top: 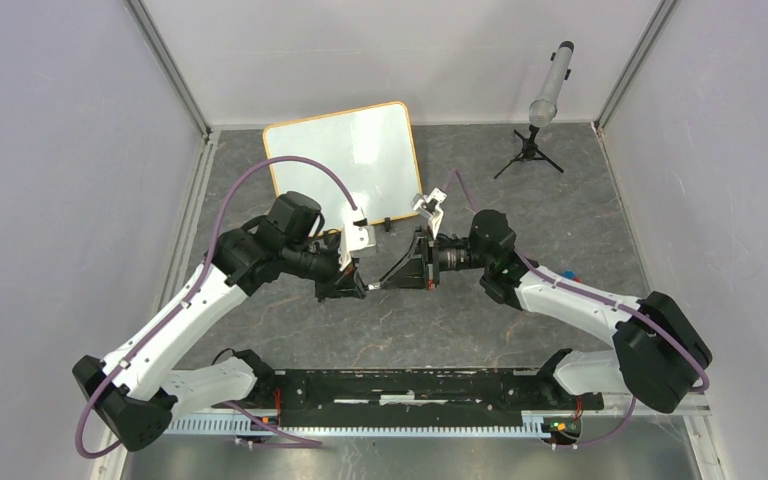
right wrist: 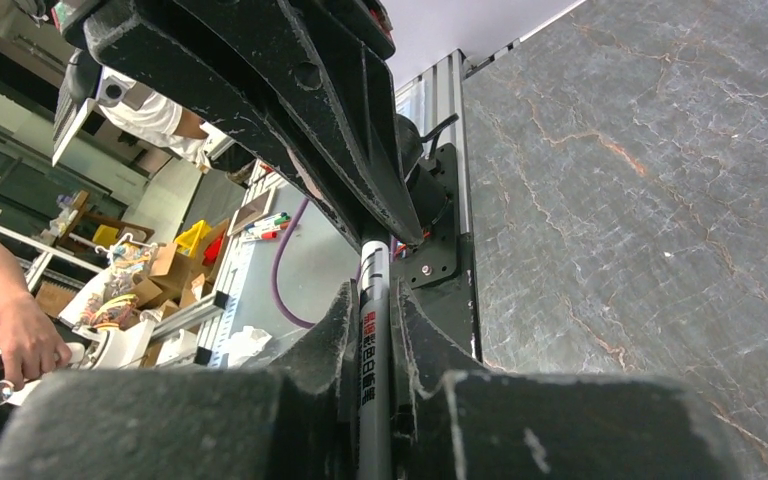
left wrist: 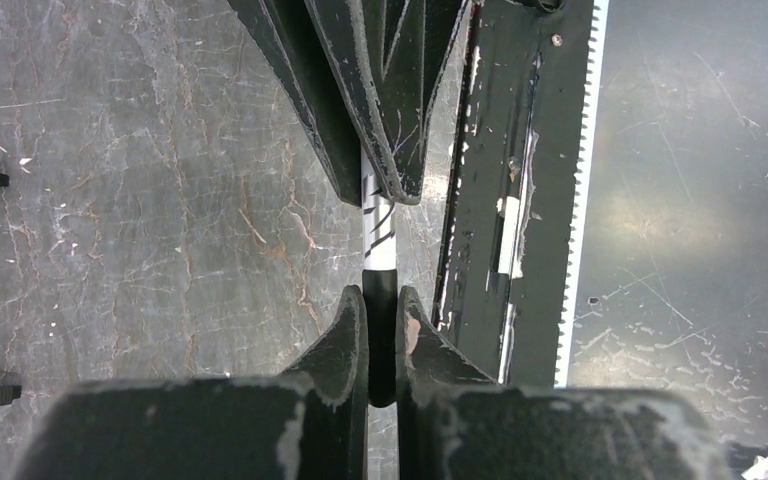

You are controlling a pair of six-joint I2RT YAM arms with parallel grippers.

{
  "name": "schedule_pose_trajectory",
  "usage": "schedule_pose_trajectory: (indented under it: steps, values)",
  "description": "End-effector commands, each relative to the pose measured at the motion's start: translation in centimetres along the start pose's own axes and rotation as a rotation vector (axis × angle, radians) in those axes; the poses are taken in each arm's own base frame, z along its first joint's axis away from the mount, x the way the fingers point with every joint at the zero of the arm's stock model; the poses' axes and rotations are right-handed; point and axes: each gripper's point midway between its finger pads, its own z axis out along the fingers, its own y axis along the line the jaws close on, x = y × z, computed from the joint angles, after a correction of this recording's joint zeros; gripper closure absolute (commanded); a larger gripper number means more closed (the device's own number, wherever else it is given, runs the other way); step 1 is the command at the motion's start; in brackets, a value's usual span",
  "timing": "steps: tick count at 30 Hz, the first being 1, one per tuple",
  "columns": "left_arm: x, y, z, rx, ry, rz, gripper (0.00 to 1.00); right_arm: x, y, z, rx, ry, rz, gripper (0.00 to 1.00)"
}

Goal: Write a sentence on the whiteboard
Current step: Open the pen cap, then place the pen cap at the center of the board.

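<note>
The whiteboard [top: 340,150] lies at the back of the table, white with an orange-tan frame; no sentence is in view on it. In front of it my two grippers meet tip to tip over the grey tabletop, with a marker [top: 374,285] between them. My left gripper [top: 360,288] [left wrist: 381,295] is shut on the marker's black cap [left wrist: 381,330]. The white barrel [left wrist: 380,225] runs on into the right gripper's fingers [left wrist: 380,120]. My right gripper [top: 390,279] [right wrist: 373,290] is shut on the grey printed barrel [right wrist: 371,350], both fingers against it.
A small black tripod with a grey cylinder [top: 545,100] stands at the back right. Grey walls close in the table on three sides. A black rail [top: 410,385] carries the arm bases along the near edge. A person's hand [right wrist: 20,335] shows outside the cell.
</note>
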Motion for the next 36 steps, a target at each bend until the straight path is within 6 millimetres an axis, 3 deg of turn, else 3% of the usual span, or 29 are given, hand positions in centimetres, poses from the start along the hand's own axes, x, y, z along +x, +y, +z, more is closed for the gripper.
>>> schedule_pose_trajectory:
  steps: [1, 11, 20, 23, 28, 36]
  values:
    - [-1.0, 0.4, -0.2, -0.022, -0.032, 0.104, 0.98, -1.7, 1.7, 0.5, -0.047, 0.003, -0.093, 1.0]
    - [3.0, 0.1, -1.2, -0.067, 0.038, 0.098, 0.98, -2.5, -0.2, -2.2, 0.055, 0.011, -0.111, 1.0]
    - [6.1, 0.3, -1.5, -0.103, 0.088, 0.072, 0.98, -4.5, -1.5, -6.5, 0.145, -0.044, -0.147, 1.0]
    - [9.3, 2.6, -2.0, -0.212, 0.206, 0.04, 0.98, -3.9, -2.7, -7.7, 0.202, -0.024, -0.169, 1.0]
    - [16.7, 6.6, -4.3, -0.306, 0.437, -0.08, 0.98, -1.5, -4.6, -9.4, 0.278, 0.041, -0.201, 1.0]
    - [23.4, 11.8, -8.1, -0.425, 0.481, -0.189, 0.98, 1.4, -5.7, -10.8, 0.333, 0.135, -0.246, 1.0]
